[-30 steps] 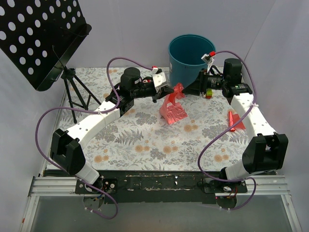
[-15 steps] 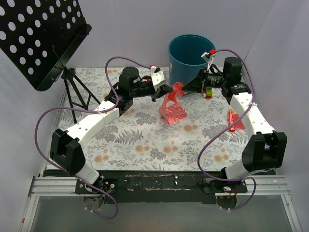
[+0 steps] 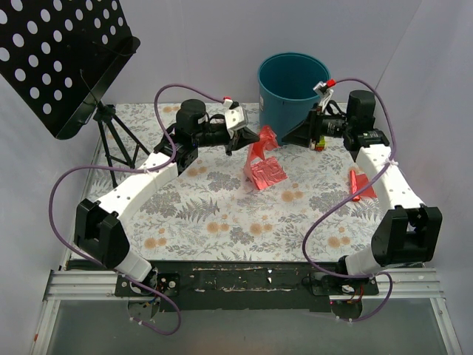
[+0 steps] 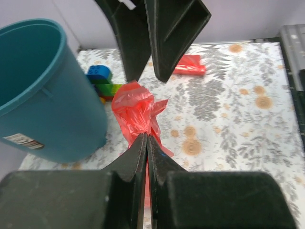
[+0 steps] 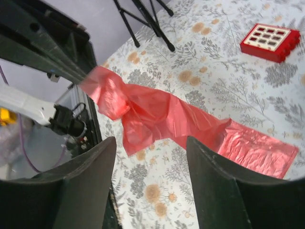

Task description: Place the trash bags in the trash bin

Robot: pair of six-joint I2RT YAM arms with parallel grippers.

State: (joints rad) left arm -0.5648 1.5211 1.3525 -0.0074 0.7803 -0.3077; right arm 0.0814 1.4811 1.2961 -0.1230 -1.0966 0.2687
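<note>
Just in front of the trash bin (image 3: 284, 100), on its near side, my left fingers (image 3: 251, 139) were shut tight on the bunched top of one trash bag (image 3: 264, 171). The top was held up in the air and the bottom end lay flat on the surface (image 3: 214, 214). The bag was beside the bin, not in it.

What had changed? A second ago my right fingers (image 3: 290, 134) were right up against the top of the bag. Now they had opened wider, and I could see a little gap between them and the bag. They were wide open with nothing in them. My left arm had also pulled the bag's top a little to the left.

To me this meant the bag now hung from the left fingers alone. I thought the next job was to lift it higher than the rim and carry it over the open mouth of the bin. The bag was long and floppy, so its tail could drag or catch on the rim.

A second trash bag (image 3: 359, 185) lay on the right side of the surface, close by my right arm. It was not in the bin either. So I judged the task was only at its start.
</note>
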